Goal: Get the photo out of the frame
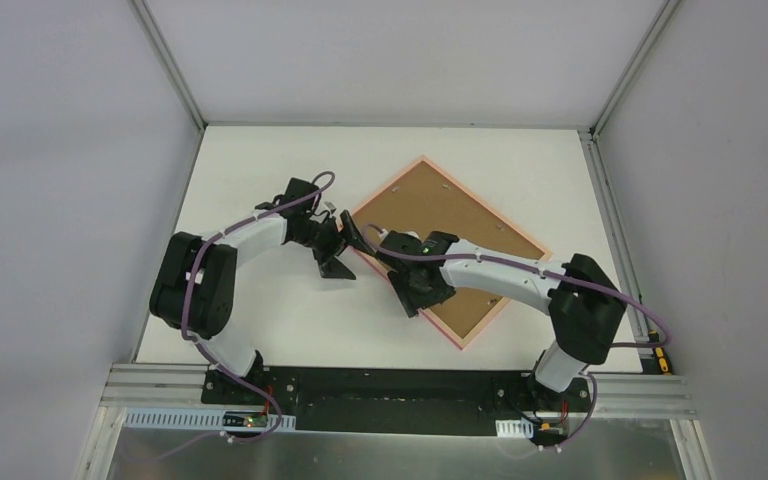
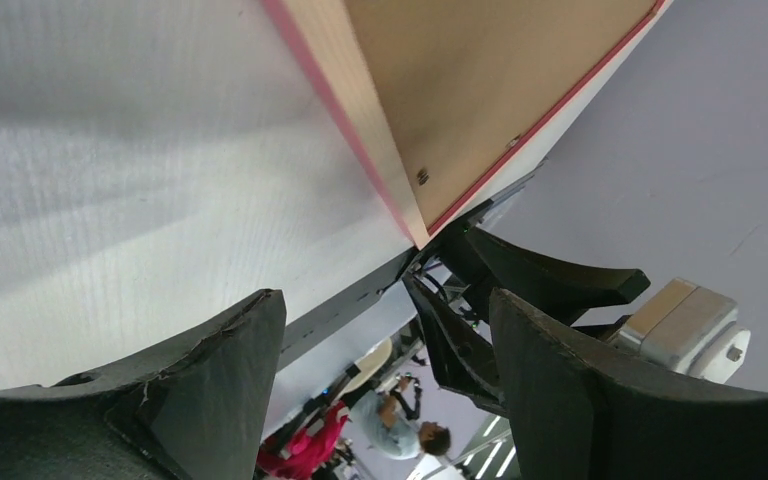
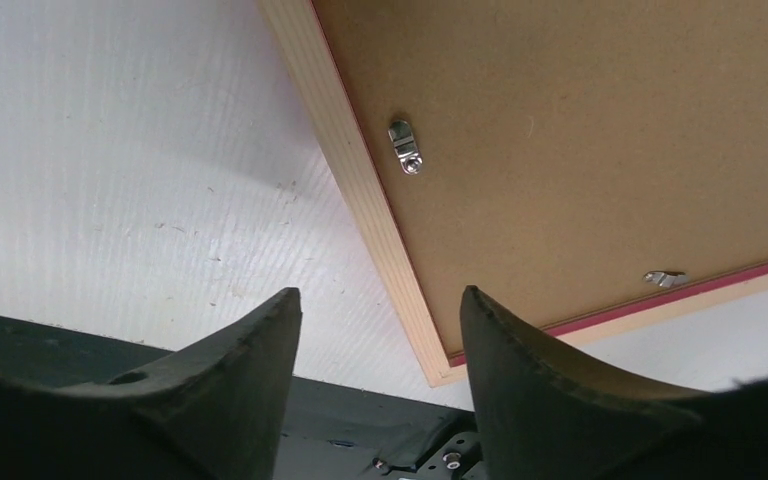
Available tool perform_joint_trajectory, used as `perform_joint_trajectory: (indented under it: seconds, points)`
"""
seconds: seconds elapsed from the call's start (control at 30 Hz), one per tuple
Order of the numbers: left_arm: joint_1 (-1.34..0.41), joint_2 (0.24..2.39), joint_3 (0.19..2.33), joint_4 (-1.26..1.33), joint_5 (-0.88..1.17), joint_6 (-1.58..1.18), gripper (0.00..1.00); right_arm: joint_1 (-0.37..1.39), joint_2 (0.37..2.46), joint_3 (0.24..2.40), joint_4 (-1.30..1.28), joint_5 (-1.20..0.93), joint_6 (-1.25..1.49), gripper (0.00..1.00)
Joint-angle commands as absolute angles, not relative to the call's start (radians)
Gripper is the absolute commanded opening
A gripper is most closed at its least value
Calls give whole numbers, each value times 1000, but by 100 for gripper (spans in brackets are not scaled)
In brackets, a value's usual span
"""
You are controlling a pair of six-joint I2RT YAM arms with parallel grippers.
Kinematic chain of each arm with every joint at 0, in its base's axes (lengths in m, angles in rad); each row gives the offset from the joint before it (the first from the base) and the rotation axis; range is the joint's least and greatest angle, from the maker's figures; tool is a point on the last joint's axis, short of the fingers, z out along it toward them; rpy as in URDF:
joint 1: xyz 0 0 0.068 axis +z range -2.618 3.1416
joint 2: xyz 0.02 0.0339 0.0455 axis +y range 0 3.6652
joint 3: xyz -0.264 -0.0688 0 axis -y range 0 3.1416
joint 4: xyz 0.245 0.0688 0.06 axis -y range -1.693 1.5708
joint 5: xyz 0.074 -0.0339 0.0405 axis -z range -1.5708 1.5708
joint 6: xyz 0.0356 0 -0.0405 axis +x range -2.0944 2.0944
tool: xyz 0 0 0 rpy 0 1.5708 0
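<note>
The frame [image 1: 460, 215] lies face down on the white table, turned like a diamond, with its brown back board up and a thin pink rim around it. The photo's picture side is hidden. My left gripper [image 1: 350, 250] is open and empty at the frame's left corner, and the frame's edge [image 2: 360, 120] runs off ahead of its fingers. My right gripper [image 1: 415, 298] is open and empty over the frame's lower-left edge [image 3: 360, 190]. Its right finger [image 3: 520, 360] hangs over the board near the bottom corner. Several small metal tabs [image 3: 403, 147] [image 3: 663, 277] sit on the board.
The black rail [image 1: 400, 385] runs along the table's near edge, just past the frame's bottom corner [image 3: 440, 375]. Grey enclosure walls stand to the left, right and back. The right gripper's fingers [image 2: 550, 280] show close ahead in the left wrist view.
</note>
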State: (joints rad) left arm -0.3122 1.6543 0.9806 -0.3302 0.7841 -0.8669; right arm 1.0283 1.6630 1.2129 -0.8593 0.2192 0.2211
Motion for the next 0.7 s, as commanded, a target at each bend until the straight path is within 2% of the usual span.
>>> perform_joint_trajectory:
  seconds: [0.0, 0.27, 0.67]
  points:
    - [-306, 1560, 899, -241, 784, -1005, 76, 1038, 1656, 1196, -813, 200, 190, 58]
    - [-314, 1369, 743, -186, 713, -1195, 77, 1050, 1672, 1119, -774, 249, 186, 54]
    - [-315, 1151, 591, -170, 621, -1344, 80, 1052, 1677, 1042, -696, 222, 150, 32]
